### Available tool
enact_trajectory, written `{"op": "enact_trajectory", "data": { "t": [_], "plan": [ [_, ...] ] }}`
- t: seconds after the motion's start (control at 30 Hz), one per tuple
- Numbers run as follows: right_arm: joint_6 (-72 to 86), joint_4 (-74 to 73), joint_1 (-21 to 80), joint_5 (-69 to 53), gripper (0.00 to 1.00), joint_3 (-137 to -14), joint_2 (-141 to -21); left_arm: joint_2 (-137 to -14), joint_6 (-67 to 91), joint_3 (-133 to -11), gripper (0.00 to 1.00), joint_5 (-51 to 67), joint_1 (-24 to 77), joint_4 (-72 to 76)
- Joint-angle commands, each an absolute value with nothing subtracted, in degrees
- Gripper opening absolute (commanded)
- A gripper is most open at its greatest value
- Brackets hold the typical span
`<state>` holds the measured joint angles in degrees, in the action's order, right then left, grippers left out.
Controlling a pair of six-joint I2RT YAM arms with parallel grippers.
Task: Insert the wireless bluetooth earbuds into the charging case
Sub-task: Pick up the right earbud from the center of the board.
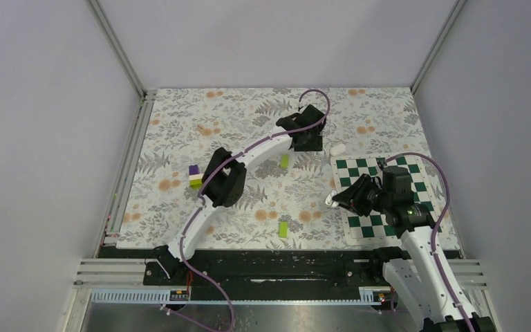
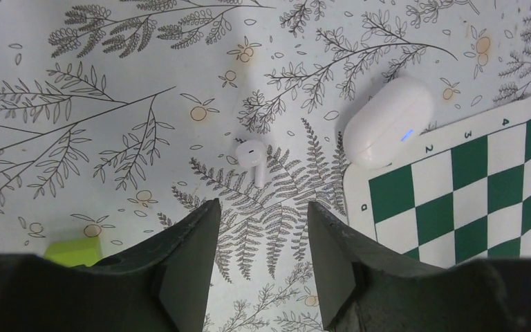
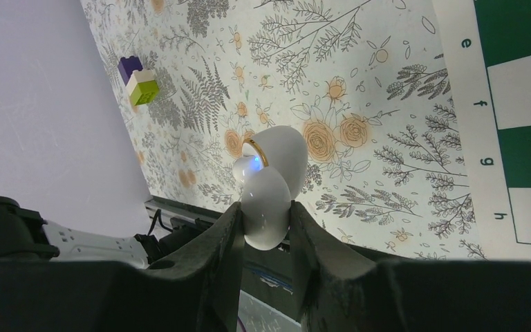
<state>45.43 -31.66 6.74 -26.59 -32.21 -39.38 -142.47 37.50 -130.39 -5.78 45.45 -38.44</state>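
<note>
Ahead of your left gripper point(image 2: 263, 211) an earbud point(image 2: 251, 158) on the mat point(image 2: 110, 104), closed case point(image 2: 387, 131) right of it at the chessboard point(image 2: 456, 169) corner, open case point(image 3: 276, 162) held in your right gripper point(image 3: 266, 218)

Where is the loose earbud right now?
In the left wrist view, the earbud lies on the floral cloth just ahead of the open fingers of the left gripper, with the closed white case at the chessboard corner to its right.

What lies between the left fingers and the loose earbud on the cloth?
Only bare floral cloth separates the fingers from the earbud, as the left wrist view shows.
</note>
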Motion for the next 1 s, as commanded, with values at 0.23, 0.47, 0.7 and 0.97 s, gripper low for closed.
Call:
{"op": "enact_trajectory", "data": {
  "t": [0.23, 0.47, 0.7, 0.97],
  "plan": [
    [43.8, -33.7, 6.5, -27.4, 0.0, -34.8, -38.2, -145.9, 45.8, -132.8, 0.49, -7.8, 44.4, -36.0],
    [43.7, -33.7, 6.5, -28.3, 0.0, -35.4, -38.0, -149.2, 49.4, -135.7, 0.45, -6.7, 44.2, -35.5],
    [43.4, -33.7, 6.5, -29.3, 0.0, -35.7, -38.1, -150.3, 51.9, -137.4, 0.43, -6.1, 43.8, -36.5],
    [42.5, -33.7, 6.5, -29.8, 0.0, -36.8, -38.7, -150.0, 51.3, -137.1, 0.37, -7.2, 43.7, -37.3]
  ]
}}
